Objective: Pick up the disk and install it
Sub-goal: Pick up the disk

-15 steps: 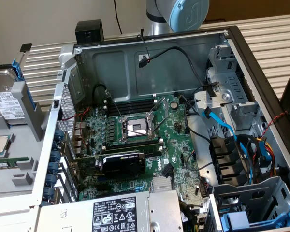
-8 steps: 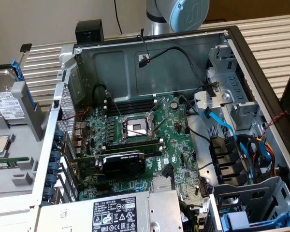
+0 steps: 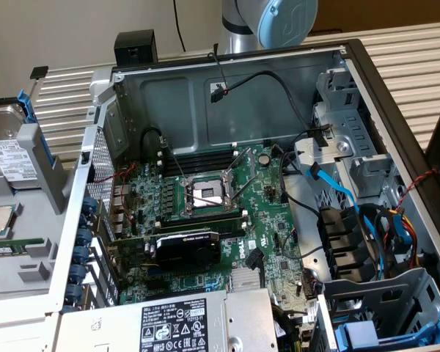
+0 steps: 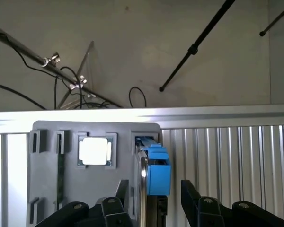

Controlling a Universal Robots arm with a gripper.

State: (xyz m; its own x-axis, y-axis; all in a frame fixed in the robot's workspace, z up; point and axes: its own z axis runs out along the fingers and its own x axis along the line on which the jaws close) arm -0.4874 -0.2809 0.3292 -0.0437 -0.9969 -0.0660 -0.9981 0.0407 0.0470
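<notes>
Wrist view: disk (image 4: pixel 156 170) edge-on, upright

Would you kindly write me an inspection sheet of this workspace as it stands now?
Surface: slatted metal table carrying an open computer case and a grey holder.
Job's things: disk stands on edge in the holder, not yet picked up.
Clutter: processor chip lies in the holder beside the disk.
Grippers: gripper open, one finger on either side of the disk, not closed on it.
Cables: blue cables and a black cable lie loose inside the case.
Surroundings: black stands before a plain wall.
</notes>
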